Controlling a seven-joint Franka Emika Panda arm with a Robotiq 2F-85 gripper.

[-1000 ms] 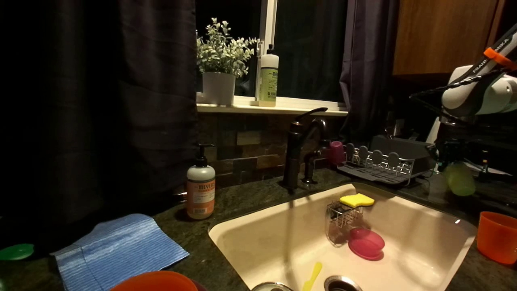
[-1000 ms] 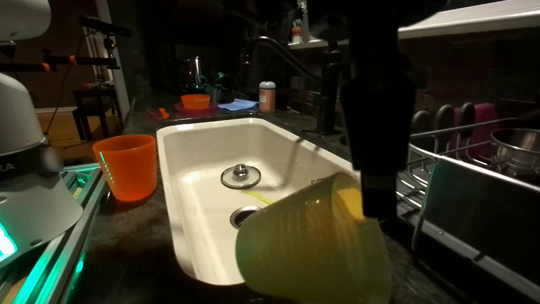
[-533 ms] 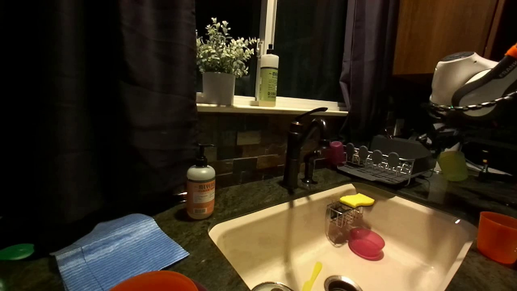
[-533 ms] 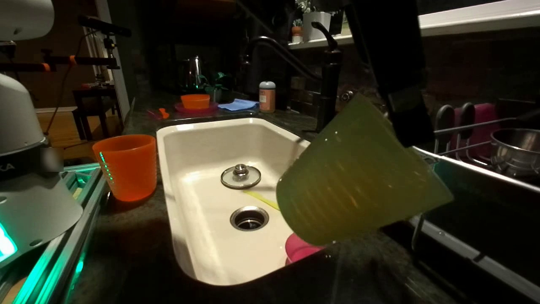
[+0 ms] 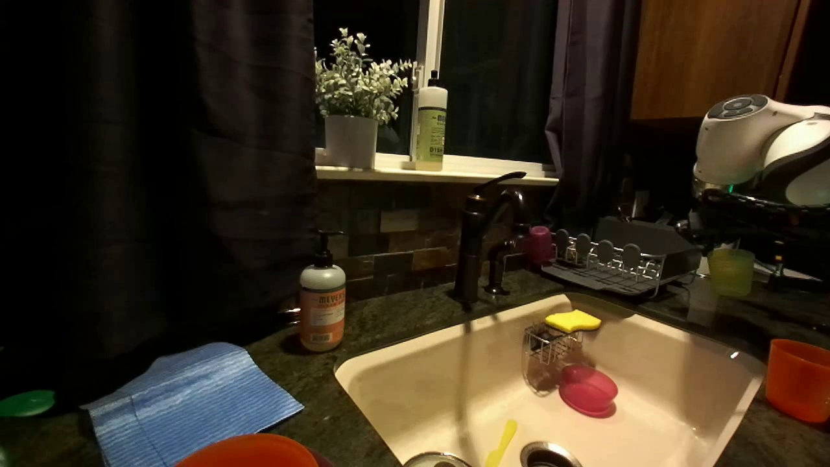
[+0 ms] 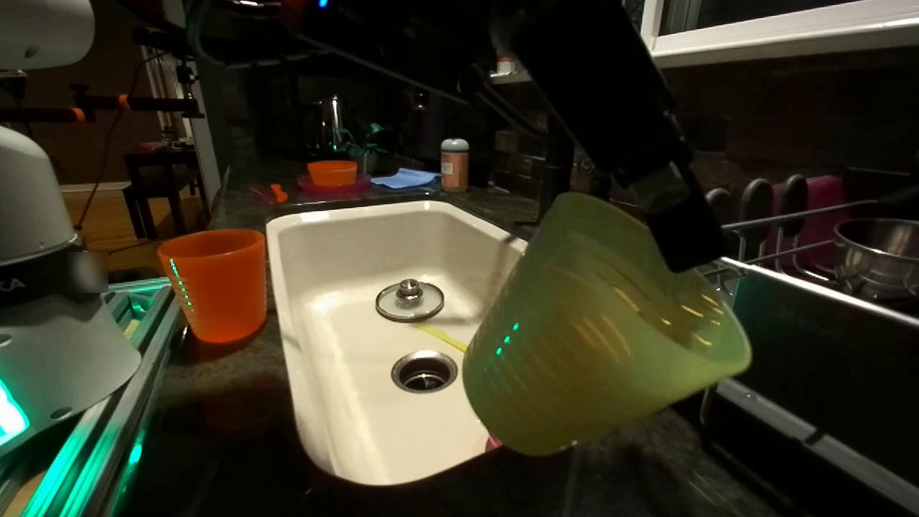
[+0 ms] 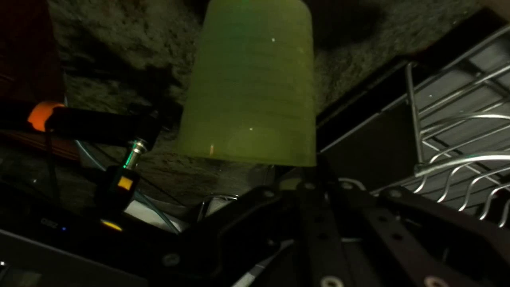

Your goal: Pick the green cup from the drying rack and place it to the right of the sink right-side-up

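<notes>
1. The black two-finger gripper (image 6: 682, 244) on the white robot arm (image 5: 739, 146) pinches a small, translucent yellow-green plastic cup (image 6: 589, 345) near its rim.
2. That cup is outside the low, dark metal wire drying rack (image 5: 603, 275), just beside its end in the wrist view.
3. In an exterior view the cup is held tilted, mouth toward the upper right, narrower base toward the lower left.
4. It is over the dark stone countertop (image 5: 389, 318), near a corner of the large cream-white rectangular sink (image 6: 352, 248); whether the base touches the stone, I cannot tell.
5. An orange plastic cup (image 6: 219, 287) stands upright on the countertop next to the sink, apart from the held cup.
6. In the sink lie a round pink plastic bowl (image 5: 588, 392), a flat yellow-green plastic utensil (image 5: 502, 441) and a clear glass lid (image 6: 398, 309) with a metal knob.
7. A bright yellow sponge (image 5: 574, 321) rests on a small metal wire caddy (image 5: 551, 349) at the sink's wall.
8. A dark, curved metal faucet (image 5: 470, 253) rises from the countertop at the sink's edge.
</notes>
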